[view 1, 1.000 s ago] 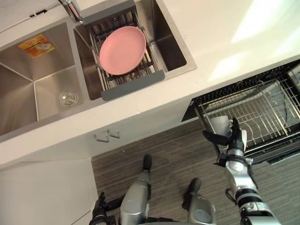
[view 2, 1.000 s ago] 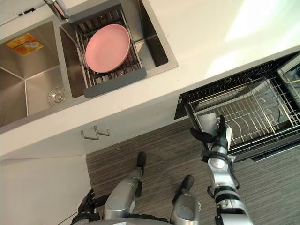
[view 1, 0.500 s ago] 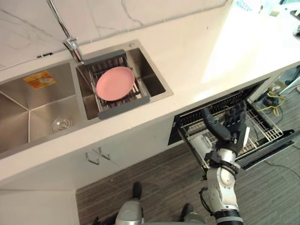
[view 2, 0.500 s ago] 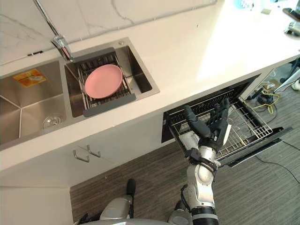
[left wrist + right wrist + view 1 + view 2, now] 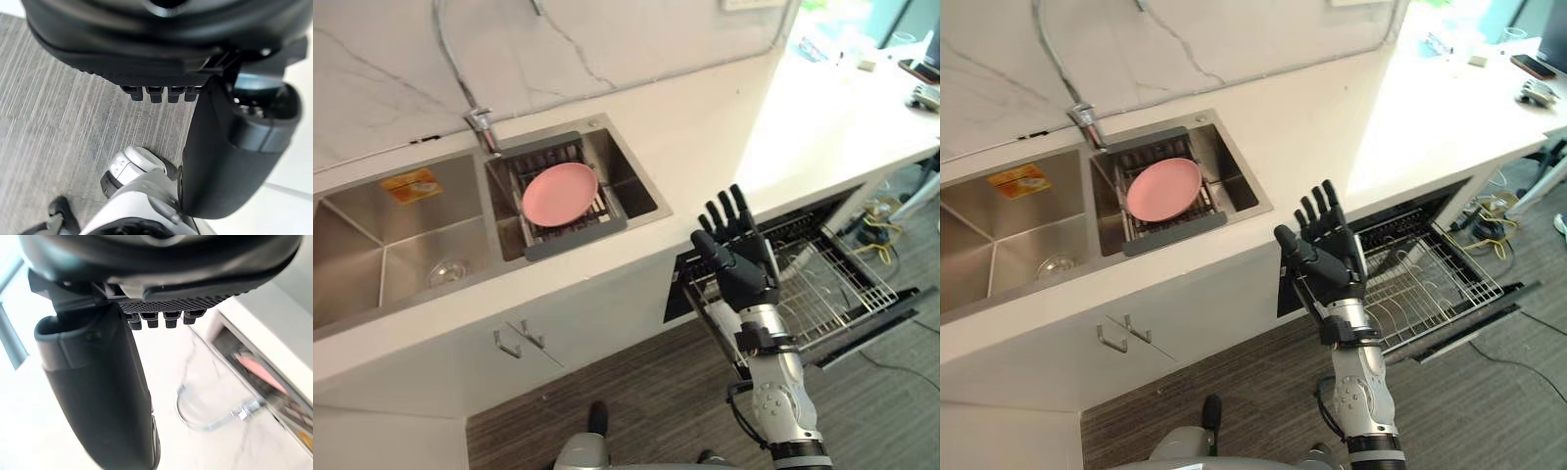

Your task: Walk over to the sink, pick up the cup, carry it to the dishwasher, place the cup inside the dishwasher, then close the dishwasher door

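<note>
Under the worktop point(image 5: 705, 147) the dishwasher point(image 5: 876, 323) stands open, the right hand point(image 5: 744, 269) splayed and empty above it, probably clearing the rack point(image 5: 827, 284).

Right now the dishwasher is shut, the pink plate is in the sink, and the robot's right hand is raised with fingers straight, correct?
No: the dishwasher is open, its rack pulled out, as the right eye view shows. The pink plate is in the sink, and the right hand is raised with fingers straight.
</note>
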You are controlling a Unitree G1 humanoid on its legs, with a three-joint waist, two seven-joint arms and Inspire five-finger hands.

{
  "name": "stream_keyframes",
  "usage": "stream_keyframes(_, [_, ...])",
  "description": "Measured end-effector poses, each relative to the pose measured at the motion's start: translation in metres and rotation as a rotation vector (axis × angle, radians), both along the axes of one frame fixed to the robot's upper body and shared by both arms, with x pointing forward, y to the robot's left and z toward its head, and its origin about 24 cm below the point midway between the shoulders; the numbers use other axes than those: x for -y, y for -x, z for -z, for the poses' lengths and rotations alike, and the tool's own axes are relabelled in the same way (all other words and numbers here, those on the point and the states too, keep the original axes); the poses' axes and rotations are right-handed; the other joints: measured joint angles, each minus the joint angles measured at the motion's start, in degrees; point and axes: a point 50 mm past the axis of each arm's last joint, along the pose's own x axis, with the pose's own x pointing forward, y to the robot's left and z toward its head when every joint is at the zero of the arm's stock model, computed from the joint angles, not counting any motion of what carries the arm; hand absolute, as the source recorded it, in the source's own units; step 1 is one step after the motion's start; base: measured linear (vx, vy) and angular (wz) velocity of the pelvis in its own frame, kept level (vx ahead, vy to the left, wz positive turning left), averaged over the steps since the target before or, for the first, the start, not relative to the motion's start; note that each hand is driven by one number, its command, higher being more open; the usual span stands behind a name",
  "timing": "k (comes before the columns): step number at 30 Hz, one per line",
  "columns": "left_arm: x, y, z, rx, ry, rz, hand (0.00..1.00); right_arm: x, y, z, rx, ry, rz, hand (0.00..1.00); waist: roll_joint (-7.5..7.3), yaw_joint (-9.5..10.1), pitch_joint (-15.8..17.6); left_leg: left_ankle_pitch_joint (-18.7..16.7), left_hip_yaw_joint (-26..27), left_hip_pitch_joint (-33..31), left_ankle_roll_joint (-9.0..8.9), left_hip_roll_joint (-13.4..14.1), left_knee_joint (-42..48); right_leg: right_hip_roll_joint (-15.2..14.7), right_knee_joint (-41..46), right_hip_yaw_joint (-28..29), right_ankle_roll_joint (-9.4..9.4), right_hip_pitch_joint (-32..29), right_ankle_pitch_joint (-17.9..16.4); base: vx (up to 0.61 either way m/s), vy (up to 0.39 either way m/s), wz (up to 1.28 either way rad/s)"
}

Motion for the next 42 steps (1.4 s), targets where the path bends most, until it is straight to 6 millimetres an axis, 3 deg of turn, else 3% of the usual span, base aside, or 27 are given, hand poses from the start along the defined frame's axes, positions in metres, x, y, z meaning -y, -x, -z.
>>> stream_keyframes(2, [0.002,0.004,0.001,-0.012,0.003,-0.005,1.00,0.003,-0.001,-0.007,0.015,0.003,0.026,1.00,0.00,-0.12,-0.2,2.4,5.6,-0.3,1.21,0.3,0.0,-1.0,0.0,-3.6,0.24,1.9,0.1,0.08,0.056,0.87])
stream_keyframes(5, [0.000,0.006,0.000,-0.014,-0.002,-0.006,1.00,-0.001,-0.007,-0.013,0.015,-0.013,0.039,1.00,-1.27,0.23,-0.6,2.5,4.7,-0.1,1.57,-1.5,0.0,-2.7,0.7,-4.0,0.13,2.4,0.0,0.06,0.079,0.33])
stream_keyframes(10, [-0.001,0.009,0.000,-0.013,0.005,-0.004,1.00,0.000,-0.008,-0.019,0.028,-0.012,0.046,1.00,-1.75,-0.45,-0.9,1.4,5.1,0.4,2.21,-3.0,-0.1,-4.1,1.5,-3.9,-0.47,2.3,-0.8,-0.01,0.048,-0.01])
stream_keyframes(14, [-0.005,0.015,0.000,-0.022,0.011,-0.016,1.00,0.007,-0.008,-0.019,0.018,-0.011,0.084,1.00,-3.40,-0.90,-1.2,1.4,5.3,0.1,2.74,-4.6,0.3,-7.8,7.2,-4.6,-1.02,0.2,-4.6,-0.03,0.044,0.14])
stream_keyframes(16, [-0.009,0.015,-0.001,-0.016,0.009,-0.016,1.00,0.013,-0.008,-0.020,0.026,-0.019,0.129,1.00,-4.36,-0.94,-1.7,1.1,4.6,-0.6,3.36,-5.8,0.3,-9.4,10.3,-6.2,-4.27,-0.7,-6.2,0.05,0.060,0.42])
stream_keyframes(18, [-0.012,0.014,-0.001,-0.018,0.006,-0.012,1.00,0.019,-0.008,-0.022,0.029,-0.014,0.170,1.00,-5.13,-1.38,-1.6,0.6,3.5,-0.9,4.60,-6.7,0.4,-11.7,17.0,-8.3,-7.11,-1.7,-4.3,0.10,0.084,0.55])
stream_keyframes(19, [-0.013,0.015,-0.001,-0.021,0.006,-0.008,1.00,0.021,-0.008,-0.021,0.017,-0.008,0.181,1.00,-4.85,-1.28,-1.8,0.5,2.3,-0.6,5.02,-6.7,0.5,-13.4,24.2,-6.4,-10.76,-4.5,-1.8,0.15,0.178,0.55])
stream_keyframes(20, [-0.014,0.016,-0.001,-0.019,0.003,-0.003,1.00,0.021,-0.009,-0.021,0.011,-0.015,0.192,1.00,-5.43,-1.39,-1.5,-0.2,0.7,0.4,6.02,-6.7,0.4,-14.4,31.1,-1.6,-12.76,-7.5,0.8,0.15,0.166,0.57])
stream_keyframes(21, [-0.018,0.016,-0.002,-0.020,-0.006,0.001,1.00,0.019,-0.009,-0.020,0.006,-0.018,0.190,1.00,-5.52,-1.57,-1.3,-0.6,-0.5,0.6,6.44,-6.5,0.4,-14.0,34.0,1.1,-11.22,-9.0,-0.4,0.16,0.113,0.71])
stream_keyframes(22, [-0.022,0.013,-0.003,-0.020,-0.015,0.014,1.00,0.018,-0.009,-0.020,0.002,-0.011,0.190,1.00,-5.88,-1.87,-1.3,-1.0,-2.6,1.1,6.87,-6.4,0.4,-11.5,37.1,4.3,-9.03,-11.1,-5.5,0.13,0.049,0.77])
stream_keyframes(23, [-0.021,0.011,-0.002,-0.021,-0.010,0.021,1.00,0.018,-0.009,-0.020,0.003,-0.001,0.195,1.00,-5.85,-2.03,-1.3,-1.4,-4.1,2.2,7.33,-6.5,0.4,-8.8,37.1,6.4,-8.13,-12.6,-9.0,0.12,0.061,0.74])
stream_keyframes(25, [-0.021,0.011,-0.002,-0.027,0.000,0.035,1.00,0.018,-0.008,-0.021,0.006,0.003,0.198,1.00,-5.85,-2.32,-1.3,-2.3,-5.6,3.5,7.84,-7.4,0.4,-6.4,34.2,8.8,-6.61,-15.1,-10.3,0.11,0.054,0.57])
stream_keyframes(28, [-0.024,0.005,-0.002,-0.026,-0.009,0.123,1.00,0.029,0.000,-0.023,0.008,0.002,0.250,1.00,-5.69,-3.60,-1.2,-2.7,-9.0,3.8,8.23,-8.6,0.6,-3.8,28.5,14.8,-5.48,-19.9,-9.8,0.12,-0.002,0.71])
stream_keyframes(29, [-0.025,0.005,-0.003,-0.027,-0.015,0.138,1.00,0.037,0.004,-0.023,0.005,0.002,0.288,1.00,-5.73,-4.21,-1.2,-2.8,-10.5,4.3,8.20,-9.3,0.5,-3.1,26.5,16.1,-4.65,-20.0,-9.4,0.13,-0.061,0.86])
stream_keyframes(32, [-0.025,0.007,-0.003,-0.032,-0.016,0.152,1.00,0.052,0.009,-0.030,0.035,0.001,0.351,1.00,-6.24,-4.01,-1.5,-3.2,-11.8,5.1,7.80,-11.3,0.0,-2.4,19.8,16.6,-4.54,-18.5,-9.3,0.13,-0.113,0.35])
stream_keyframes(33, [-0.008,-0.002,0.000,-0.001,0.024,0.195,1.00,0.057,0.021,-0.010,-0.065,0.031,0.377,1.00,-1.41,-5.70,-2.5,-7.1,-5.3,9.5,3.82,-7.3,0.0,2.3,7.9,13.4,-3.93,-8.3,-0.5,0.06,-0.058,0.04])
stream_keyframes(39, [-0.008,-0.003,0.000,0.003,0.024,0.194,1.00,0.057,0.021,-0.010,-0.067,0.031,0.377,1.00,-1.48,-5.54,-2.5,-7.0,-6.5,9.3,3.75,-7.4,0.0,2.0,7.8,12.2,-3.92,-7.9,-0.5,0.00,0.000,0.08])
stream_keyframes(42, [-0.006,-0.003,0.000,0.006,0.034,0.134,1.00,0.053,0.014,-0.005,-0.089,0.027,0.350,1.00,-1.55,-4.50,-2.5,-7.0,-7.1,9.5,3.69,-7.2,0.0,2.2,5.8,10.6,-3.57,-6.1,0.0,0.00,-0.009,0.18])
